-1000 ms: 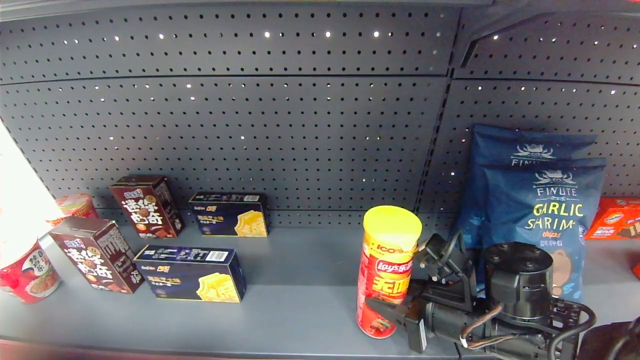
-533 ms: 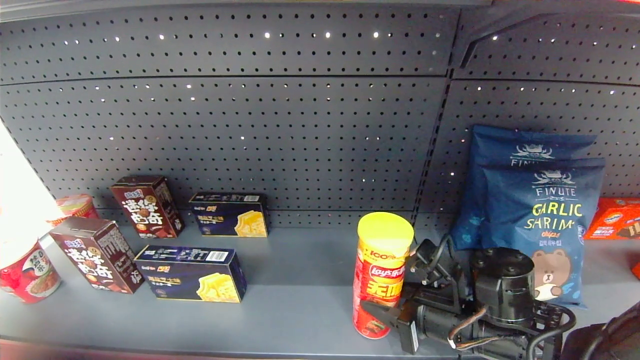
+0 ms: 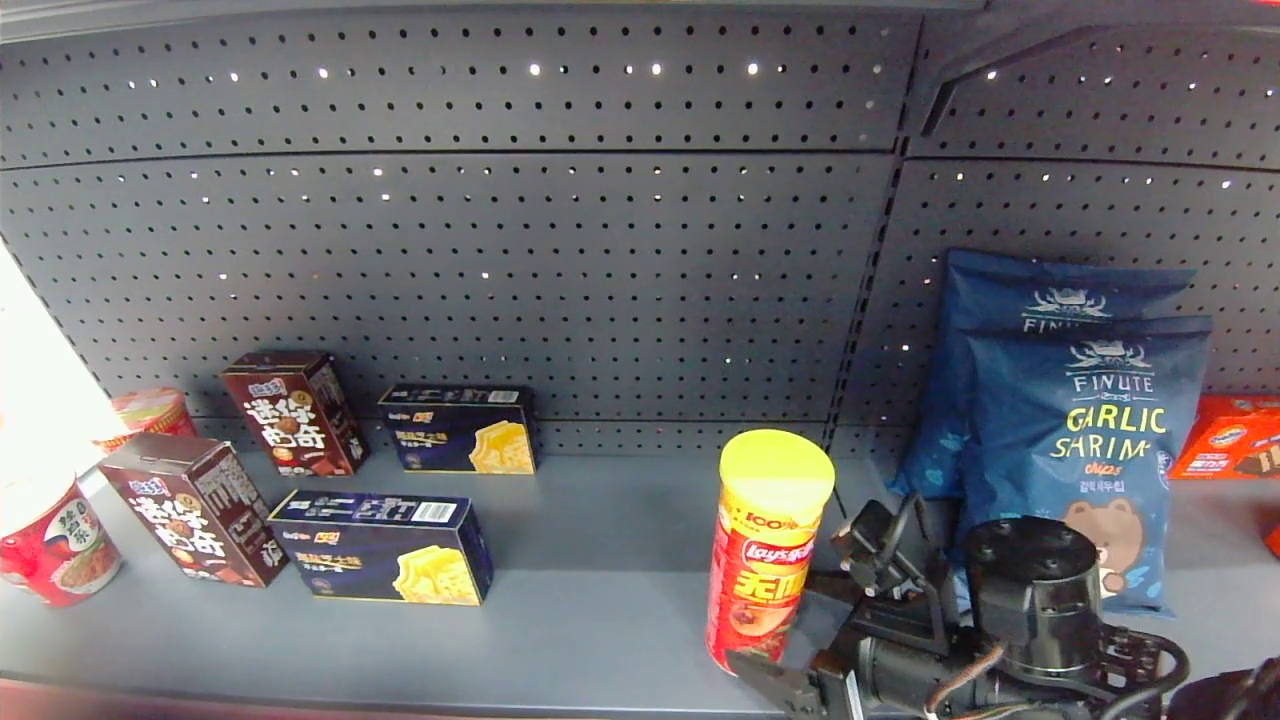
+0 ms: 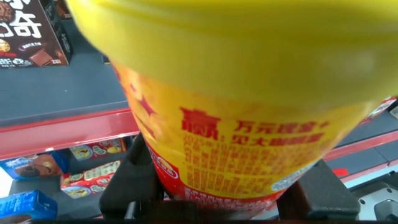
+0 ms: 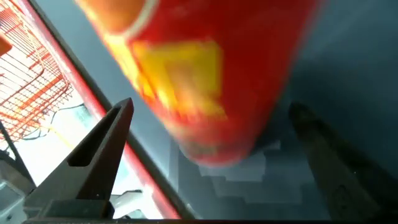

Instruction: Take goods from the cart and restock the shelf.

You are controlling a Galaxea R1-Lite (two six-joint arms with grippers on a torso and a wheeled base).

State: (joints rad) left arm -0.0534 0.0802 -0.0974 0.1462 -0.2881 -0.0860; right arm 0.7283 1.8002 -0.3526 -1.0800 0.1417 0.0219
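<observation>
1. The can [image 3: 768, 550] is standing upright on the shelf [image 3: 600, 610], near its front edge, just left of the blue bags [image 3: 1080, 420]
2. The right end effector [image 5: 208, 115] is sitting spread wide, its fingers flanking the can's lower part with a gap on each side
3. The left end effector [image 4: 227, 190] is clamping a yellow-lidded tub [image 4: 249, 124] between its fingers

The red chip can [image 5: 205, 74] stood on the grey shelf [image 5: 354, 62] between the right gripper's [image 5: 211, 109] spread fingers [image 5: 99, 149], neither touching it. An orange wire cart [image 5: 31, 93] showed beyond the shelf's red edge.
</observation>
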